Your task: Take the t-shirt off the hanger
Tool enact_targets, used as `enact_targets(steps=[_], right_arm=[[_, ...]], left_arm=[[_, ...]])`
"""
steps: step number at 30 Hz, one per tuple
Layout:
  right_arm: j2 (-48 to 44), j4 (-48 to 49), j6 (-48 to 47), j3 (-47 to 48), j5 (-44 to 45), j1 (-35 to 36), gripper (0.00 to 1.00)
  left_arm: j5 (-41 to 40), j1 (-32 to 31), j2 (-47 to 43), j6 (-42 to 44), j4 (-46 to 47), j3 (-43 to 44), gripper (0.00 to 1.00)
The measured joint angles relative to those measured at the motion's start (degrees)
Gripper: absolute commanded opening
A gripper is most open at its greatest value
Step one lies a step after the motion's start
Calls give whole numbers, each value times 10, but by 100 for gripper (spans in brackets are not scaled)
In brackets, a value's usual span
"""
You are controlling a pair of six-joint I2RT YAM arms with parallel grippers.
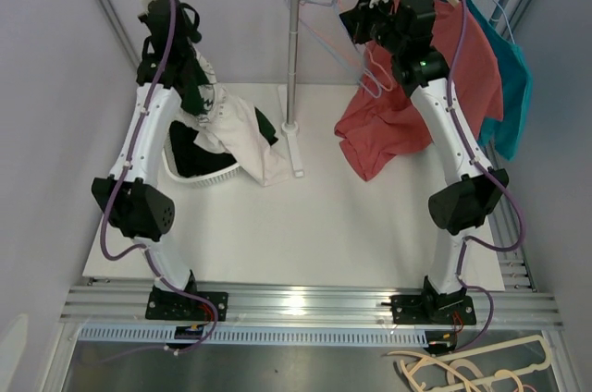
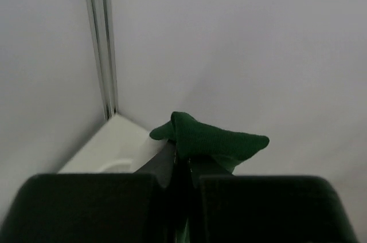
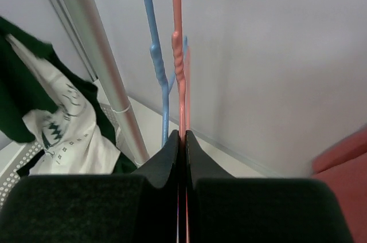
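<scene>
Pinching the thin wire of a pink hanger [image 3: 175,2], the right claw [image 3: 180,137] has its two fingers pressed together with the wire between them, in the lower middle of the right wrist view. A blue hanger [image 3: 150,25] hangs just beside the pink one, on its left, and a metal pole [image 3: 96,54] stands further to the left. The red t-shirt [image 1: 398,124] is in the upper right of the top view, hanging beside the right arm, and its lower part lies bunched on the white bench [image 1: 305,235]. Which hanger carries it, I cannot tell. A teal shirt [image 1: 511,78] hangs behind it, near the right edge. The left claw [image 2: 182,160] is also pressed together, pinching a fold of dark green cloth [image 2: 209,140] that sticks up above the fingers. At the left of the top view, a white and green garment [image 1: 236,119] droops from the left arm over a white basket [image 1: 217,177].
</scene>
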Motion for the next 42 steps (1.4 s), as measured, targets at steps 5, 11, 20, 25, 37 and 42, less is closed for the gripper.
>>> enact_targets(steps=[5, 11, 20, 25, 37, 42], right_arm=[[-7, 16, 1, -22, 26, 15, 0], [-16, 18, 6, -31, 50, 20, 0], [-22, 19, 16, -33, 99, 25, 23], [-35, 19, 14, -33, 123, 25, 36], [-57, -17, 10, 19, 153, 16, 43], [-62, -53, 21, 54, 149, -33, 65]], left_arm=[[-1, -1, -10, -87, -59, -127, 1], [-20, -1, -14, -184, -142, -241, 1], [-12, -1, -16, -269, -184, -315, 14], [8, -1, -15, -283, -188, -342, 64], [16, 2, 0, -261, -199, -250, 99], [12, -12, -32, -218, -183, -222, 100]])
